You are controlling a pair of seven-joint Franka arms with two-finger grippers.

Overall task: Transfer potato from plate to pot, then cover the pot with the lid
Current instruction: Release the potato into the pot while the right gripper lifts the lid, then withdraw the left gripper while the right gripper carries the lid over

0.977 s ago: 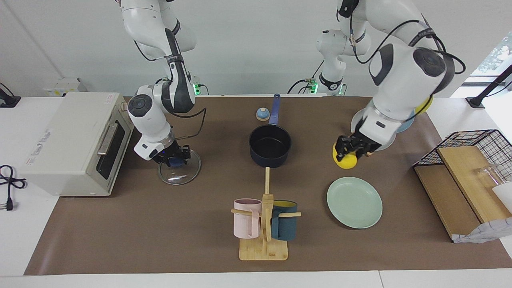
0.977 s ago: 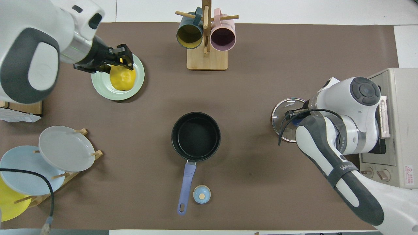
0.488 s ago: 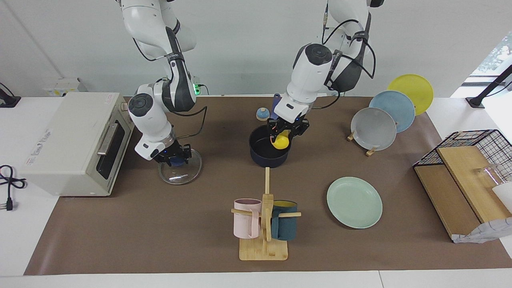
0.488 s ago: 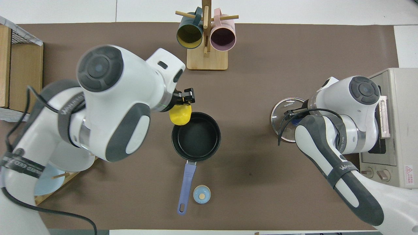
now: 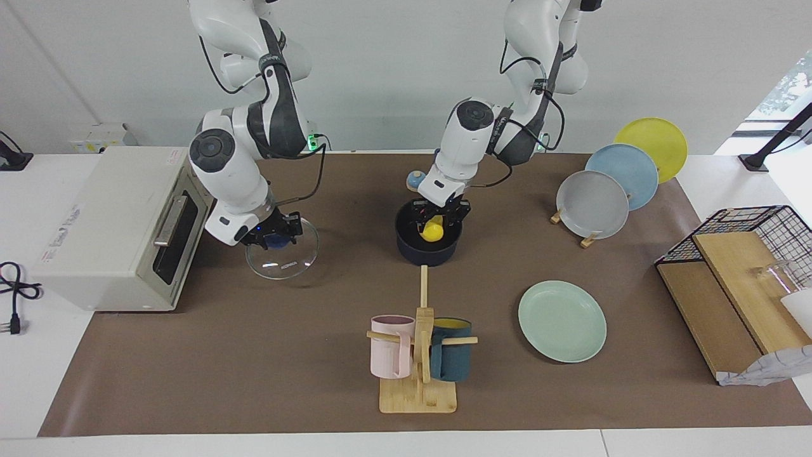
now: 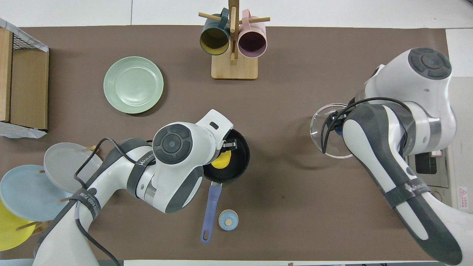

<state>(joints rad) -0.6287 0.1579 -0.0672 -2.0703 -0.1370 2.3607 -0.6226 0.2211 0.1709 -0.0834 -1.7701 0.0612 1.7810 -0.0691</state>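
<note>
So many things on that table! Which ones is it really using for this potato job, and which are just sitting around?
In use: potato, pot, lid, plate, left gripper, right gripper.

Lying about: mug stand, plate rack, toaster oven, small blue-topped knob, wire basket.

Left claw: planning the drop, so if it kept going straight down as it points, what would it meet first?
The left claw points down into the pot, gripping the potato; the potato would probably meet the pot's black bottom first.

Toaster oven point(image 5: 120, 225), mug stand point(image 5: 419, 368), plate rack point(image 5: 618, 174), perhaps a bell point(image 6: 228, 220).
</note>
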